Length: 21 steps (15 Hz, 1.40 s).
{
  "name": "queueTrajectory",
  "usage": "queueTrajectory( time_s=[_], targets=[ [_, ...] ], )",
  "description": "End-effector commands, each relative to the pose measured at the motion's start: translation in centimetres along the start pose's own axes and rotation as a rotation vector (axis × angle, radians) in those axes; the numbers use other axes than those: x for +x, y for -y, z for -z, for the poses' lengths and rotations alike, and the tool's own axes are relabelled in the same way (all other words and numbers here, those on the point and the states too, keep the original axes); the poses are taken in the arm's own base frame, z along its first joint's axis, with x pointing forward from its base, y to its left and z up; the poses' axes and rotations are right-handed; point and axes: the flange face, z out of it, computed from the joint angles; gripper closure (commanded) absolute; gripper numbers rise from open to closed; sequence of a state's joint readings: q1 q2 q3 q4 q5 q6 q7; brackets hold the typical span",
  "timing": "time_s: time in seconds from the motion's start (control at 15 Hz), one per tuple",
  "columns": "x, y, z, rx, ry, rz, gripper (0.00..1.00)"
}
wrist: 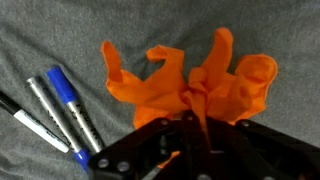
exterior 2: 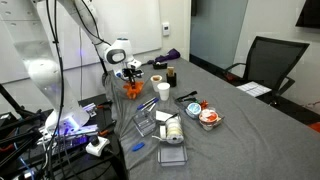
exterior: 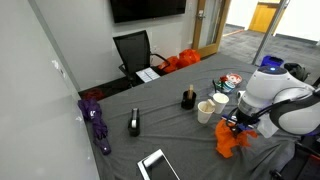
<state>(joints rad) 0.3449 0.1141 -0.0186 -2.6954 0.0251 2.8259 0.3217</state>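
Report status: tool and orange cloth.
Tool shut on orange cloth. Cloth bunched over grey table cover. Markers close beside it, none in the way.

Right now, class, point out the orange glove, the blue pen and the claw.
orange glove (wrist: 170, 80), wrist view, on its bunched middle.
blue pen (wrist: 62, 88), wrist view, on its blue cap.
claw (wrist: 188, 125), wrist view, between its tips, shut on the glove.

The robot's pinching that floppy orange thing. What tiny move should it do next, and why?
Probably a small lift straight up. The gripper is shut on the orange cloth, which spreads low over the grey table cover. Markers lie close beside it, so a straight lift looks least likely to drag them.
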Motion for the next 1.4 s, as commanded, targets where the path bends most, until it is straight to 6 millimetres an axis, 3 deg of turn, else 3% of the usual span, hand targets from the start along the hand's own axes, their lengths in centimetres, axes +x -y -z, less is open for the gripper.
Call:
queueTrajectory(
  time_s=[0.0, 0.4, 0.93, 1.33],
  targets=[
    [-0.1, -0.8, 3.0, -0.003, 0.011, -0.002, 0.99],
    [0.1, -3.4, 6.9, 0.002, 0.023, 0.0, 0.99],
    [1.8, -10.3, 11.6, 0.12, 0.053, 0.003, 0.99],
    [2.7, -14.2, 13.2, 0.194, 0.092, -0.02, 0.99]
  ],
)
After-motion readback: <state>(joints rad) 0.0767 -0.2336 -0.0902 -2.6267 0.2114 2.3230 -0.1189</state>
